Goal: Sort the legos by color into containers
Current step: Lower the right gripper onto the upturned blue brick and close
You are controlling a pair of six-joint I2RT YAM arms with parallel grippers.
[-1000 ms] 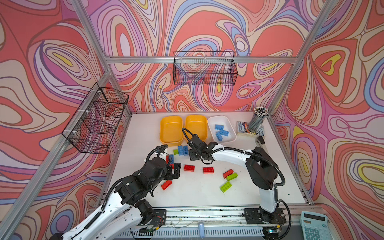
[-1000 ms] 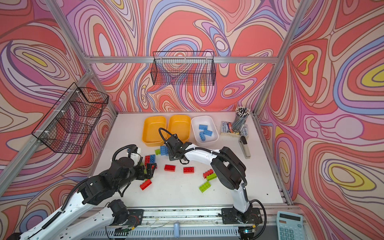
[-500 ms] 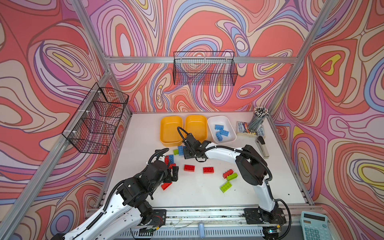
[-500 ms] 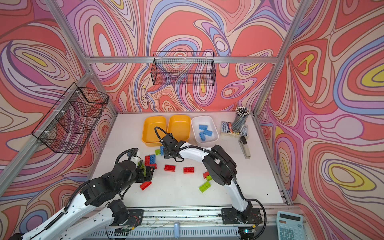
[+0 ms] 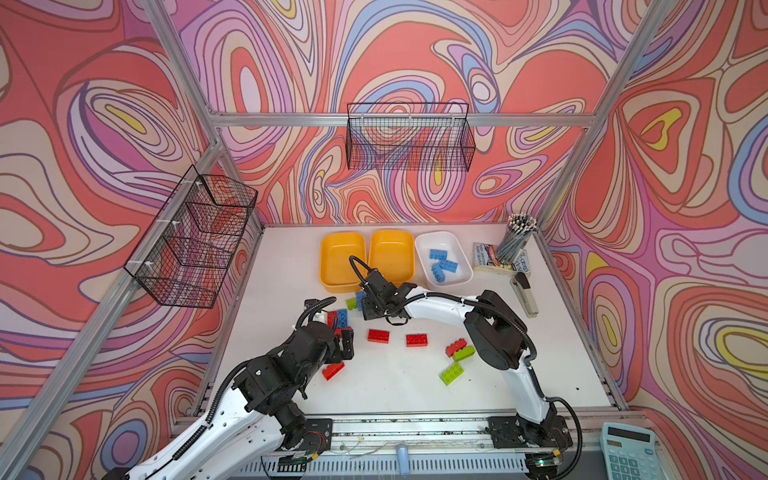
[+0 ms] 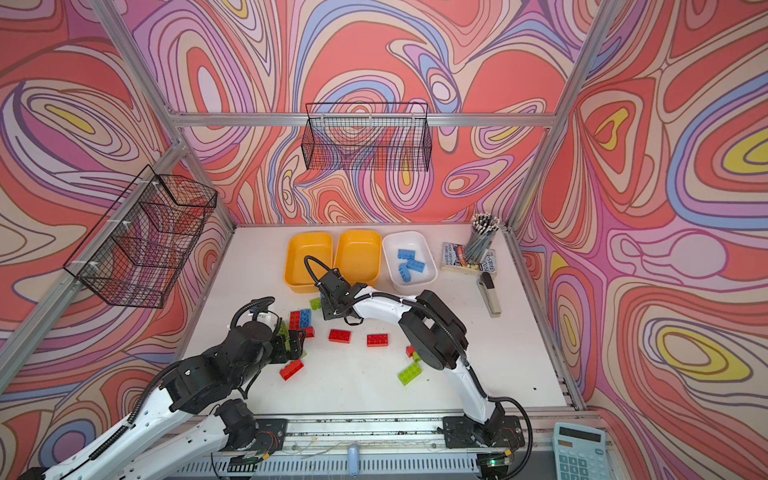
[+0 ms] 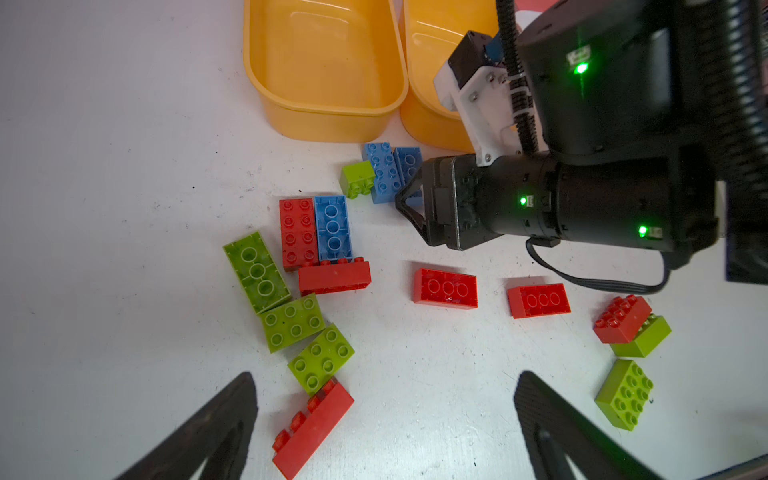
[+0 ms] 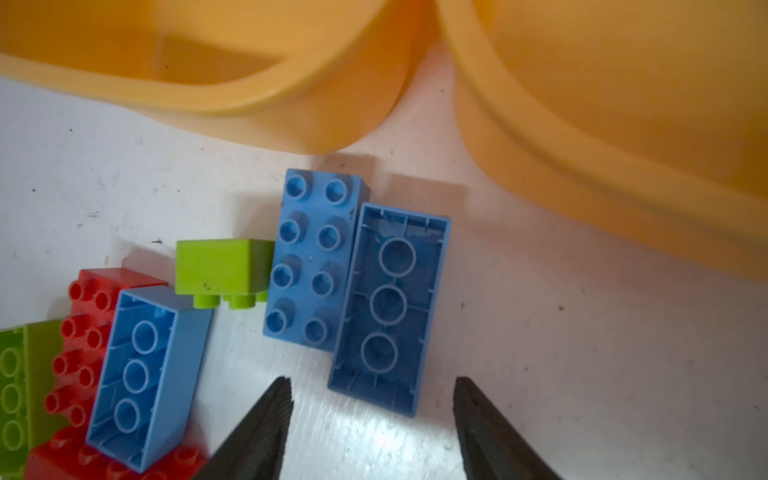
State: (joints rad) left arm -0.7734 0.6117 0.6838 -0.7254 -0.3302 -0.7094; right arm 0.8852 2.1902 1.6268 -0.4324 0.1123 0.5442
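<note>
Three tubs in a row at upper centre in both top views: two yellow-orange tubs (image 5: pixel 343 262), one white tub (image 5: pixel 463 272). Eighteen legos (image 5: pixel 417 340) in all, six per colour. Six blue legos (image 5: pixel 444 264): three inside the white tub, three loose at mid-frame on the table (image 5: pixel 395 395). Six red legos (image 7: pixel 445 288), all loose, counted in the left wrist view. Six lime green legos (image 7: pixel 257 272), all loose, counted likewise. Two black wire baskets (image 5: pixel 409 141), one at upper centre, one at left. Two robot arms (image 5: pixel 494 336). At the right edge: one pencil cup (image 5: pixel 515 241), one book (image 5: pixel 484 257), one stapler (image 5: pixel 527 293). At the lower right corner: one calculator (image 5: pixel 629 451).
</note>
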